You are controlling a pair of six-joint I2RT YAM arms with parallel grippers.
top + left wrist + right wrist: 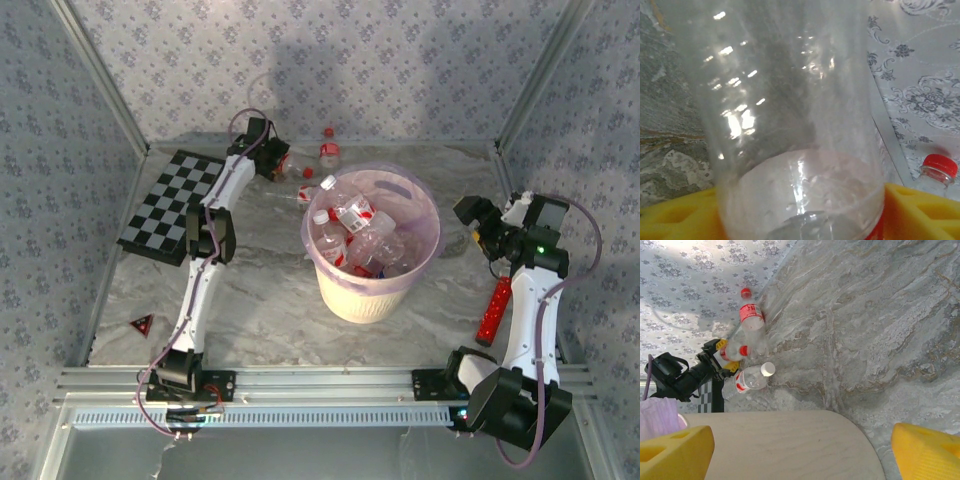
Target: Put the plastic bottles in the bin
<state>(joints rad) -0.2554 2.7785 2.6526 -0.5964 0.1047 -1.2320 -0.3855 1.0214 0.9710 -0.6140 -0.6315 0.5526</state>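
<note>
Table, left to right: black-and-white chequered board (172,208) and small red triangle (142,324) at the left edge. The left gripper (276,162) is at the far wall, its yellow fingers (670,217) closing on the body of a clear plastic bottle (790,125), with a white-capped bottle (751,379) lying just beside and a red-capped bottle (329,155) near. Centre: cream bin (365,295) with pink liner, several bottles (355,230) piled inside. Right: right gripper (472,216) beside the bin, jaws spread wide and empty; flat red bar (494,310) near the right edge.
</note>
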